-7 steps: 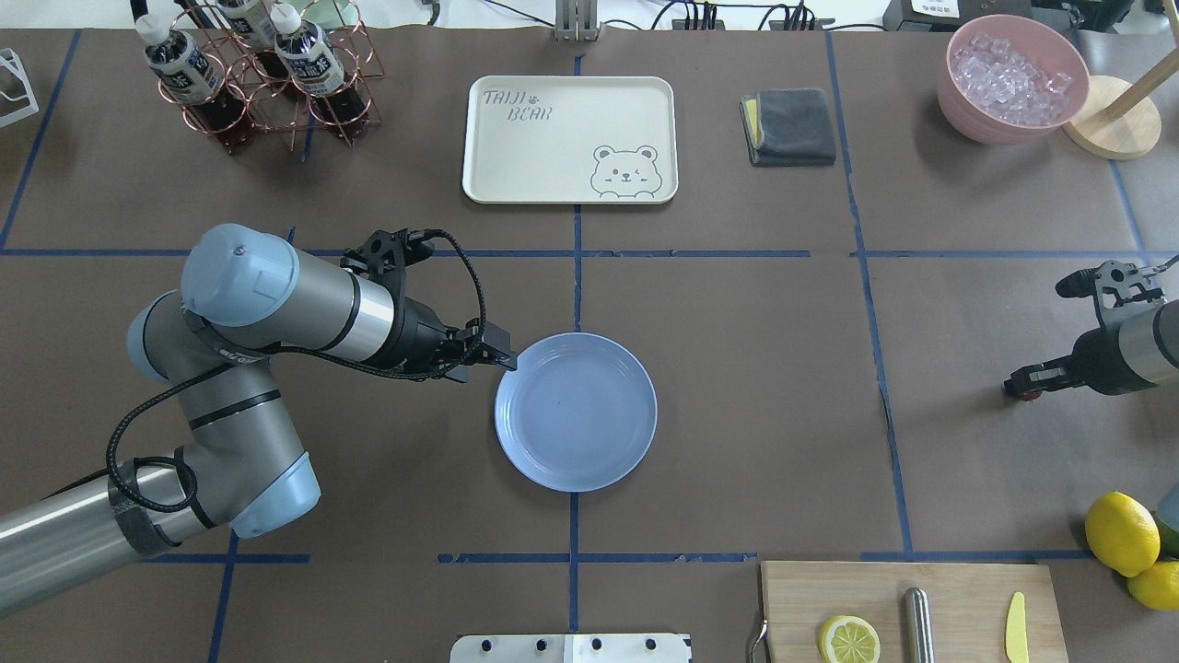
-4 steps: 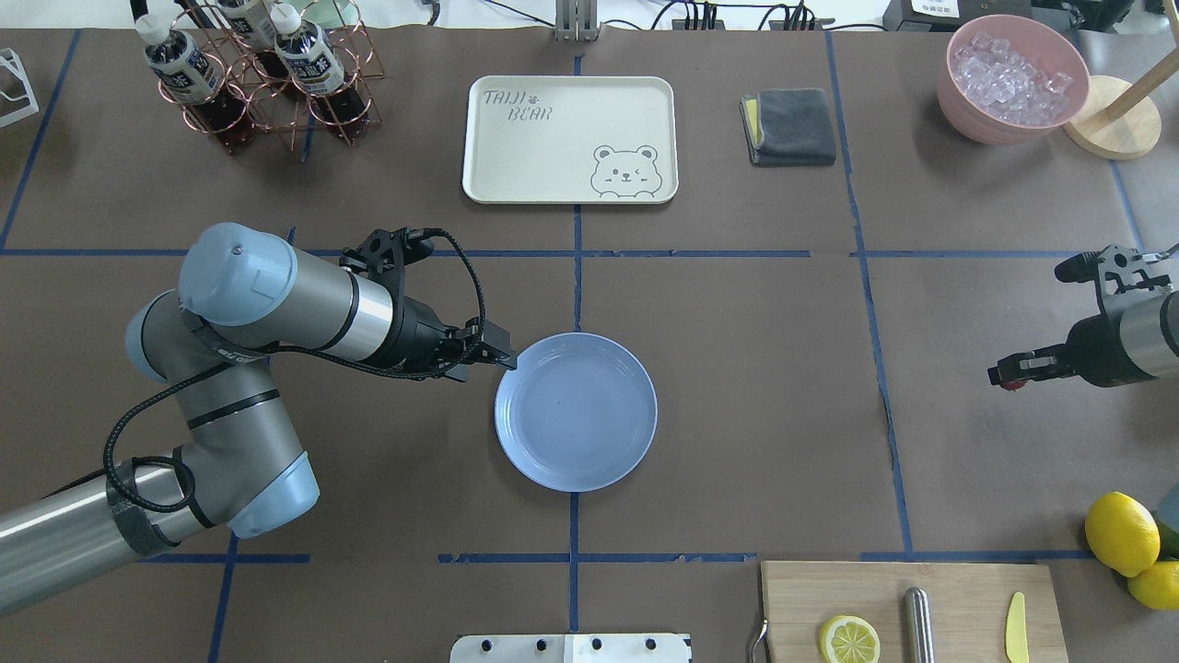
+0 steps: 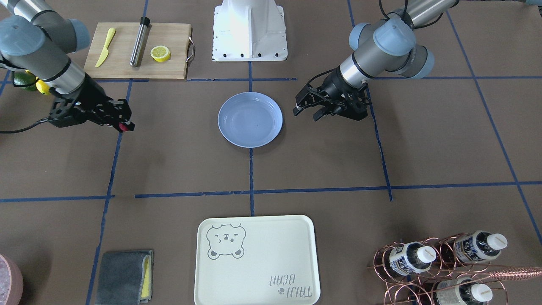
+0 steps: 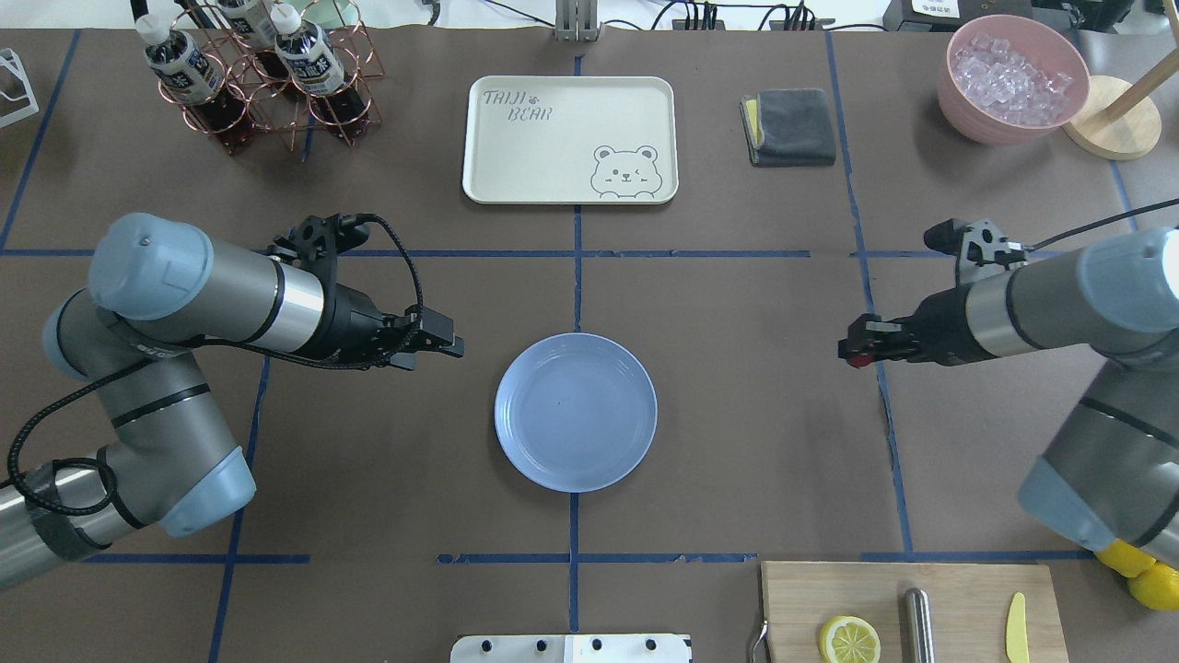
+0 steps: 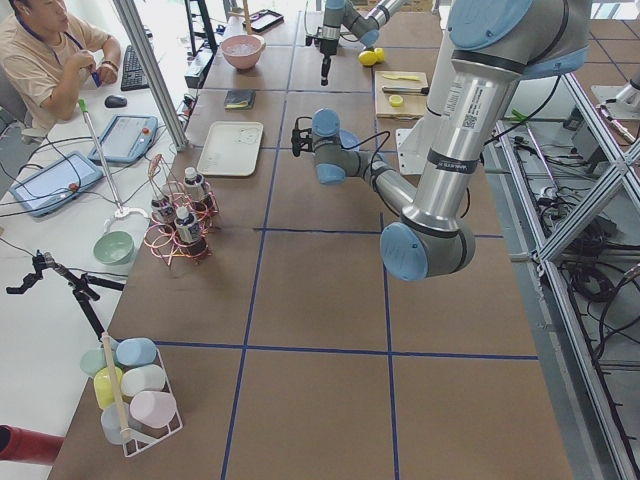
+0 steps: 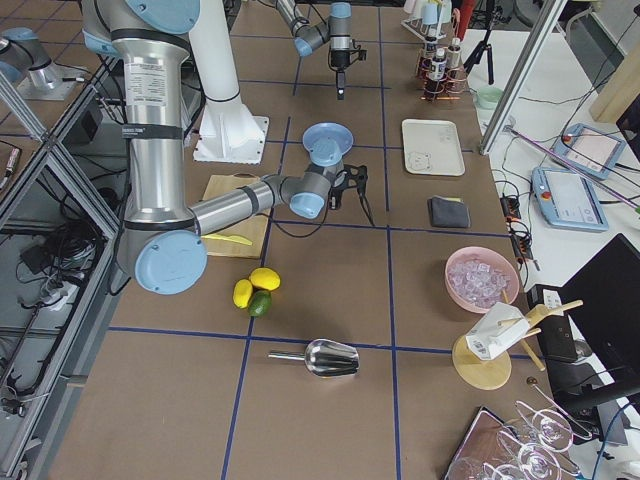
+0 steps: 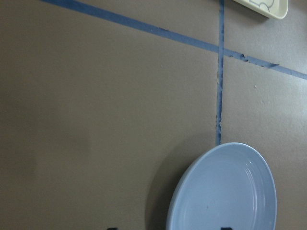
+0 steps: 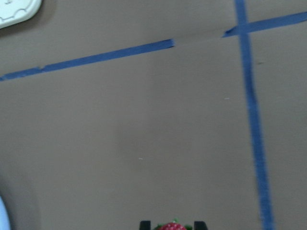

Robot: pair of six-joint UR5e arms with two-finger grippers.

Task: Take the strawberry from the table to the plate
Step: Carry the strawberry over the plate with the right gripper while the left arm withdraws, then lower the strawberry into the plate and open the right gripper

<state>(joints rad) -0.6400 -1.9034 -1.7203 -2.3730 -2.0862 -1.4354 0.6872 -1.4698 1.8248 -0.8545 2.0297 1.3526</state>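
Gripping strawberry (image 8: 171, 226) tight in right gripper (image 4: 849, 351), well apart from plate (image 4: 553, 451). Keeping left gripper (image 3: 305, 114) fingers parted, near plate.

Legible marking: one. "TAIJI BEAR", grey capitals in two lines with a small paw mark, stands on the cream tray (image 4: 569, 138). The tray lies farther from the robot than the left gripper (image 4: 449, 346) and right gripper (image 4: 848, 352), laterally between them. The bottles (image 4: 181, 66) beyond the left gripper carry labels with print too small to read.
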